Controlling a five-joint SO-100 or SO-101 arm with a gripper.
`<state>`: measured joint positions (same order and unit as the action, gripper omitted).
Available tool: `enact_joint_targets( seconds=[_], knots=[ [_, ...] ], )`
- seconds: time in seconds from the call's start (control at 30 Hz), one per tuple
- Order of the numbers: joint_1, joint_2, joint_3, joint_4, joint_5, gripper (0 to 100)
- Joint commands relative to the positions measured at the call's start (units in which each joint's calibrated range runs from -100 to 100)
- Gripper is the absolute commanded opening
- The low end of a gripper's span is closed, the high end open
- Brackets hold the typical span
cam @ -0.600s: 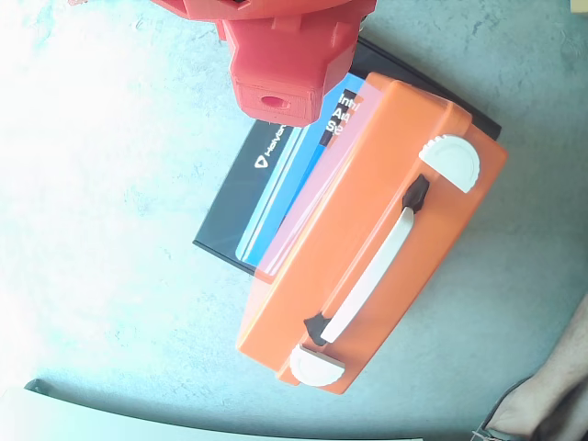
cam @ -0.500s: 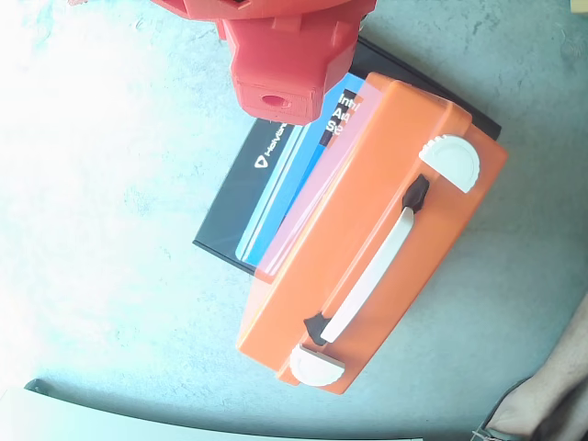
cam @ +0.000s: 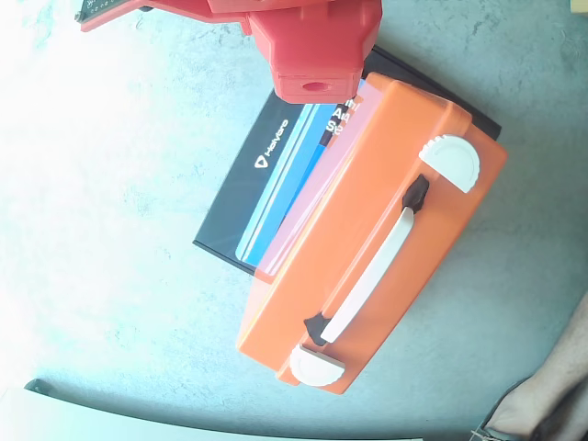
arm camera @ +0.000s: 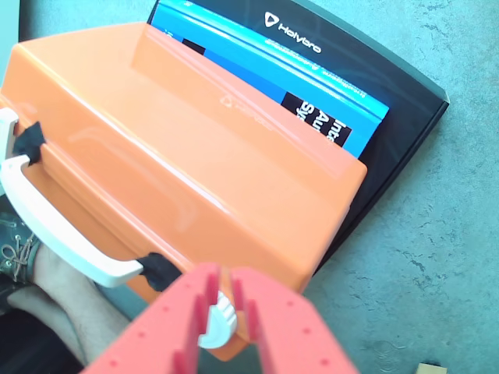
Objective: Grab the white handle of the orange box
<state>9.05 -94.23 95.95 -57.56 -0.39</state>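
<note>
The orange box (cam: 367, 248) lies on its side on a grey floor, leaning on a black case. Its white handle (cam: 378, 269) runs along the upper face between two black hinges, with a white round latch (cam: 452, 161) at each end. In the wrist view the orange box (arm camera: 195, 156) fills the middle and the white handle (arm camera: 43, 222) curves along its left edge. My red gripper (arm camera: 225, 274) enters from the bottom, above the box's near corner, right of the handle and not touching it. Its jaws are nearly together and hold nothing. A white latch (arm camera: 216, 323) shows through the slit.
A black case with a blue Holybro cover (cam: 266, 175) lies under the box and shows in the wrist view (arm camera: 327, 70). My red arm (cam: 312, 46) hangs over the top. A person's leg (cam: 551, 395) is at the lower right, and lower left in the wrist view (arm camera: 54, 296).
</note>
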Motion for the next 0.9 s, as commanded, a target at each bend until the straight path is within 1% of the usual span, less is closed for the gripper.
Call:
enact_joint_targets(
  seconds=[0.0, 0.1, 0.2, 0.33, 0.37, 0.43, 0.5, 0.67, 0.73, 0.87],
  knots=[
    [3.46, 0.64, 0.59, 1.21, 2.77, 8],
    [5.94, 0.55, -1.00, 5.27, 4.54, 19],
    [8.34, 0.72, -1.89, 10.09, 5.28, 24],
    [11.05, 0.72, -0.73, 14.32, 4.75, 23],
    [11.60, 0.81, -0.47, 16.95, 4.54, 22],
    [13.22, 0.81, -0.65, 23.80, 2.30, 21],
    [14.70, 0.81, -1.00, 28.20, 0.52, 21],
    [18.88, 0.72, -1.62, 32.85, -0.99, 20],
    [20.12, 0.89, -3.84, 35.90, -2.45, 21],
    [20.04, 5.19, -11.19, 42.83, -2.72, 21]
  ],
)
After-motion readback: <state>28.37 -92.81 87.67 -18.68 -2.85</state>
